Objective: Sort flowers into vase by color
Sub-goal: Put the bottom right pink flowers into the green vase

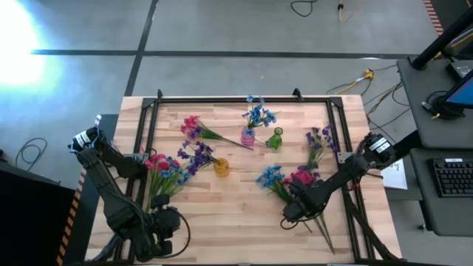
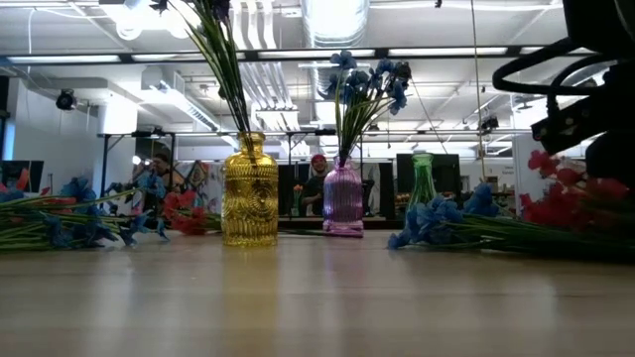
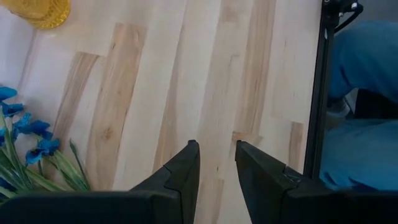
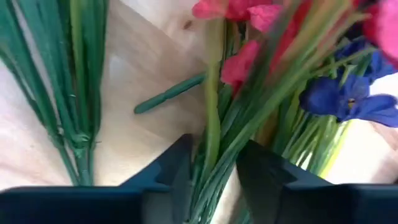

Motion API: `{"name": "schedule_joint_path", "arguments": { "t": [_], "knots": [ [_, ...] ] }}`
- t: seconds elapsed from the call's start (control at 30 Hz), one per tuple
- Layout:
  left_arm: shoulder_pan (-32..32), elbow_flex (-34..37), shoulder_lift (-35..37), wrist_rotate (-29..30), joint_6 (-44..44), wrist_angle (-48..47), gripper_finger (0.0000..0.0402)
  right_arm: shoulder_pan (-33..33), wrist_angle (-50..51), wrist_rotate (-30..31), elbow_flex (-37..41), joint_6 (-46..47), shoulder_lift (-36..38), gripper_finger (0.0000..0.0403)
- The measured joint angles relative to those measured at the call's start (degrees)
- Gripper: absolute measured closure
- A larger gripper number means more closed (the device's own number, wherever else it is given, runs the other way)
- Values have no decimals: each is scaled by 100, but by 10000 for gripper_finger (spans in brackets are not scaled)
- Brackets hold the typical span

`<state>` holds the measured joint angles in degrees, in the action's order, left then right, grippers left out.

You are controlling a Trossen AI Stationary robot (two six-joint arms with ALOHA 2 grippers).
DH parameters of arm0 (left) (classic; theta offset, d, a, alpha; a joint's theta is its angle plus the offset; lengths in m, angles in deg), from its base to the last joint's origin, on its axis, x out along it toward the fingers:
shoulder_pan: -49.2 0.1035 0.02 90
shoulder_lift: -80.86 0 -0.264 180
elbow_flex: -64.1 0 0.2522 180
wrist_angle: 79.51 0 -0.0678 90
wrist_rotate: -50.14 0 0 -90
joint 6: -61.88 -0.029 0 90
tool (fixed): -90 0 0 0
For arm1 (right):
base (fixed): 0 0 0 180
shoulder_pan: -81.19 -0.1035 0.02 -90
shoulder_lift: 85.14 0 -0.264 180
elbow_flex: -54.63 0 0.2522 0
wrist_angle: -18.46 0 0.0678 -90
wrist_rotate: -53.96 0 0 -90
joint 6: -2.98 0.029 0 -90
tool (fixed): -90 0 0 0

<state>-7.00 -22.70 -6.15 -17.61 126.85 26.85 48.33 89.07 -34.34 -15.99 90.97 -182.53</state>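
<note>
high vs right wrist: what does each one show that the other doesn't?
Only the high view: the whole table, the yellow vase, pink vase holding blue flowers, green vase, loose flower piles at left and right, and the left gripper waiting at the front-left corner.

Only the right wrist view: green stems running between the right gripper's fingers, with red-pink blooms and a blue bloom beyond.

Both: the right gripper at the mixed flower pile on the table's right side.

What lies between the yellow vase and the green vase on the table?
The pink vase holding blue flowers stands between the yellow vase and green vase, clearest in the low view.
</note>
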Motion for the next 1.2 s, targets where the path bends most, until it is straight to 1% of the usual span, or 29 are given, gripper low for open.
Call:
{"name": "schedule_joint_path", "arguments": {
  "t": [0.17,0.2,0.37,0.5,0.7,0.87,0.97,1.2],
  "knots": [
    [-4,0,2,105,-66,-4,310,-10,63,-8,-63,98,203,373],
    [-4,0,2,111,-97,-2,310,-10,125,-2,-101,111,280,382],
    [-4,0,2,121,-129,-11,310,-24,705,45,-275,262,587,381],
    [-4,0,4,128,-109,-13,310,-47,1013,421,-447,306,877,381],
    [-4,0,4,143,-107,-12,310,-52,1005,1189,-568,355,1367,381],
    [-4,0,4,188,-105,-8,310,-52,1008,1676,-567,350,1685,381],
    [-7,0,4,237,-105,2,310,-69,997,2203,-564,280,1830,381],
    [-5,0,4,253,-105,11,310,-61,926,4346,-564,-333,2314,381]
  ]
}}
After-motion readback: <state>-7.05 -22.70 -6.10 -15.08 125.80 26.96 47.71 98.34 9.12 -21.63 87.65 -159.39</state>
